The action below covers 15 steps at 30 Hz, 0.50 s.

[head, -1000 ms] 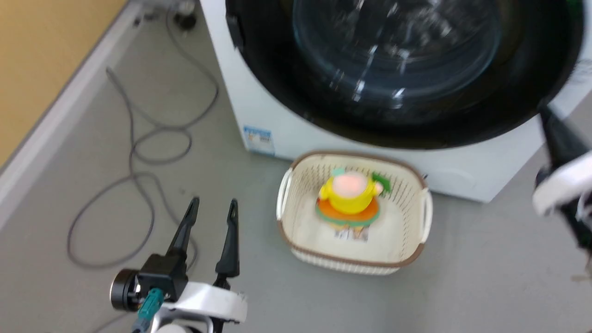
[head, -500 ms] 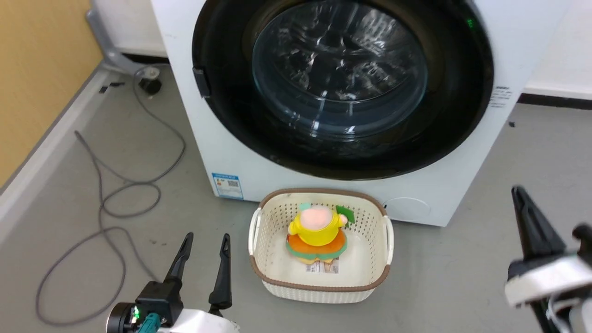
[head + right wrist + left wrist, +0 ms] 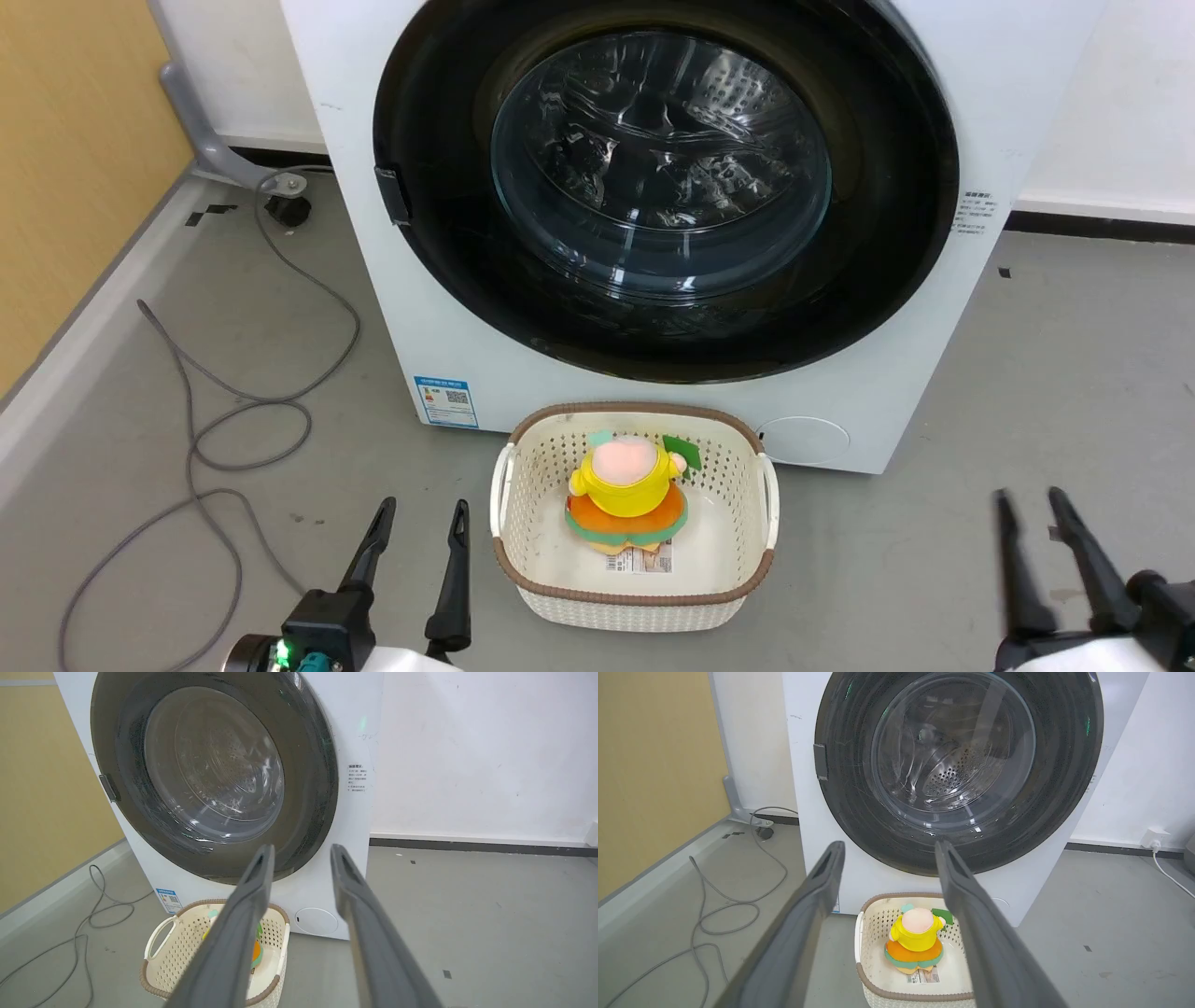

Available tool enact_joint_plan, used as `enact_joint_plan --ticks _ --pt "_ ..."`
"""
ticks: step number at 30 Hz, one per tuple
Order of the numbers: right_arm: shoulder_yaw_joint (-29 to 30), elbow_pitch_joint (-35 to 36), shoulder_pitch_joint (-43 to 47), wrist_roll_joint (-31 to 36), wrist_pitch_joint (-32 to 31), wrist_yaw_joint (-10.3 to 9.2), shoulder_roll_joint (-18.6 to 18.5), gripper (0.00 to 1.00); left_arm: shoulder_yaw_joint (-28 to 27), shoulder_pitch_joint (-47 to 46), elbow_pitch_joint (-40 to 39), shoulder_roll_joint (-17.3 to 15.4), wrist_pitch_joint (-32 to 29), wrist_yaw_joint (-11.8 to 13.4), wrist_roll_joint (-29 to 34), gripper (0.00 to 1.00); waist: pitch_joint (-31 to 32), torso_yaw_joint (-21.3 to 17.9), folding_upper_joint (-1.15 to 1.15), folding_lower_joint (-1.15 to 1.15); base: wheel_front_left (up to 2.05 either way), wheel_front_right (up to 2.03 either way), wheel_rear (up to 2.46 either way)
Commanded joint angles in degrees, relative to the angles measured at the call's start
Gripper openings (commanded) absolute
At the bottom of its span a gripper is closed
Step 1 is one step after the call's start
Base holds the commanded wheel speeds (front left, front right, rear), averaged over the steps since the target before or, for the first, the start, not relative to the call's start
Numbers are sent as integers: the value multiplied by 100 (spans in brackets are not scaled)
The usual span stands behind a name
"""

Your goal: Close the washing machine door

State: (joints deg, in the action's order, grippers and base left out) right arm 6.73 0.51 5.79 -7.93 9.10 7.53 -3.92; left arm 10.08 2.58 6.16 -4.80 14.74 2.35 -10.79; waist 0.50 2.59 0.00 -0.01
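In the head view, the white washing machine (image 3: 373, 280) is filling the upper middle of the frame, and its round black door (image 3: 887, 233) is lying flat against the front, with the drum showing through the glass. A blue sticker (image 3: 446, 402) is sitting at the machine's lower left corner. A cream basket (image 3: 635, 611) is standing on the grey floor (image 3: 934, 560) just below the door, holding a yellow and orange toy (image 3: 624, 485). A grey cable (image 3: 233, 420) is looping across the left side. The left gripper (image 3: 423, 509) is hanging at the lower left, beside the basket, its tips apart and holding nothing. The right gripper (image 3: 1028, 497) is hanging at the lower right, also parted and empty. In the left wrist view, the two spread fingers (image 3: 803, 919) are framing the basket and toy, with the door above them. In the right wrist view, the parted fingers (image 3: 233, 933) are rising over the basket at the lower left, the left tip overlapping the lower edge of the door at the upper left.
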Motion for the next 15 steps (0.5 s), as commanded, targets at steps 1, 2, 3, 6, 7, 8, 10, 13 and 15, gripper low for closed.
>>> enact_joint_plan --ticks 1,2,3,6,7,8,10,13,15 --pt "-25 49 100 59 -19 -4 42 100 4 54 4 -37 4 15 -24 100 -4 3 0 1 0 0 0" --pt "-29 63 120 69 -21 -4 55 100 11 49 2 -41 -3 18 -24 100 -8 6 0 1 0 0 0" --pt "-28 73 133 74 -20 -4 66 100 17 42 -1 -45 -13 23 -22 100 -9 11 0 1 0 0 0" --pt "-10 84 156 92 -12 -4 84 100 42 19 -15 -60 -43 45 -5 100 -13 33 0 1 0 0 0" --pt "-5 82 160 99 -11 -4 88 100 49 13 -22 -64 -48 53 1 100 -14 39 0 1 0 0 0" --pt "-4 78 163 105 -11 -4 91 100 57 10 -29 -68 -52 63 8 100 -15 43 0 1 0 0 0" --pt "-5 73 166 114 -7 -4 96 100 74 9 -41 -77 -58 80 22 100 -15 48 0 1 0 0 0" --pt "4 66 160 110 5 -4 100 100 96 12 -57 -87 -68 101 32 100 -20 53 0 1 0 0 0" --pt "9 57 157 93 14 -4 101 100 112 13 -65 -90 -76 115 36 100 -20 59 0 1 0 0 0"
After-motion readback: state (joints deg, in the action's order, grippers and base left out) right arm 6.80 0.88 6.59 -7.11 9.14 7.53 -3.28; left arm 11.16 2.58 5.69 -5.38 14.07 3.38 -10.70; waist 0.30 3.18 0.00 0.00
